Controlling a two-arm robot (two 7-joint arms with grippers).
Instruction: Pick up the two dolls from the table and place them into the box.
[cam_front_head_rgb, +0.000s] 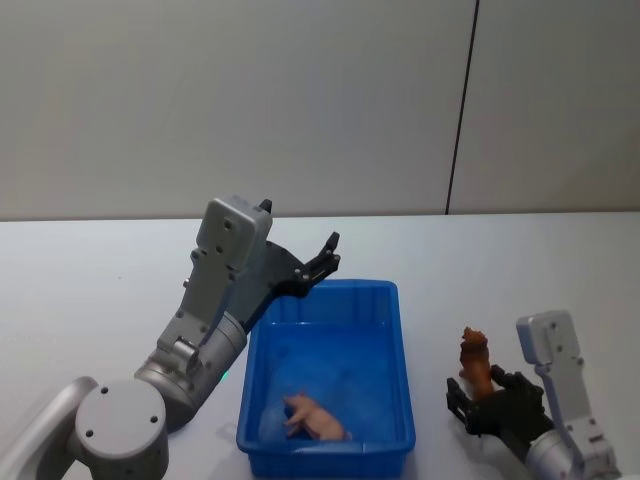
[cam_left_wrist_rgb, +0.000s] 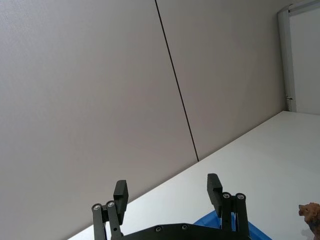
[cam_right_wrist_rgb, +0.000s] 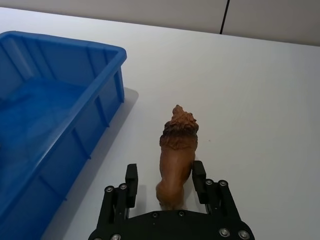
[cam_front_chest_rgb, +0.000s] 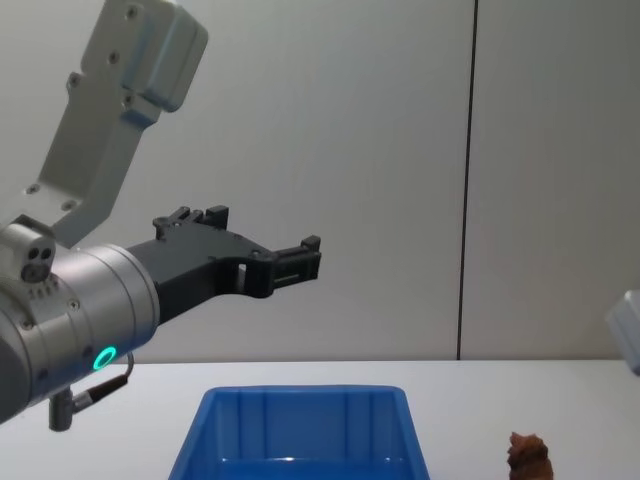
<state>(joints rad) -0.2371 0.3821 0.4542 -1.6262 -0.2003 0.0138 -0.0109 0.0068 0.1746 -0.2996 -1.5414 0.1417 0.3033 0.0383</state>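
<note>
Jaws of the left gripper (cam_front_head_rgb: 330, 252) stood apart and empty, raised above the far left corner of the single blue box (cam_front_head_rgb: 325, 462). The right gripper (cam_right_wrist_rgb: 165, 172) sat low at the table (cam_front_head_rgb: 520, 280), jaws apart astride the rear of the brown doll (cam_right_wrist_rgb: 177, 150), right of the box; the second, pink doll (cam_front_head_rgb: 315, 418) lay inside it.

Head view: from high, facing forward and down onto the bench (cam_front_head_rgb: 90, 290); box (cam_front_head_rgb: 404, 370) and brown doll (cam_front_head_rgb: 475, 362) at middle range. Chest view: lower, level across the bench toward the wall (cam_front_chest_rgb: 380, 150); same box and doll, side-on. Right wrist view: close behind the right end effector (cam_right_wrist_rgb: 165, 171), onto doll and box corner. Left wrist view: raised behind the left end effector (cam_left_wrist_rgb: 167, 185), tilted up at the wall.
</note>
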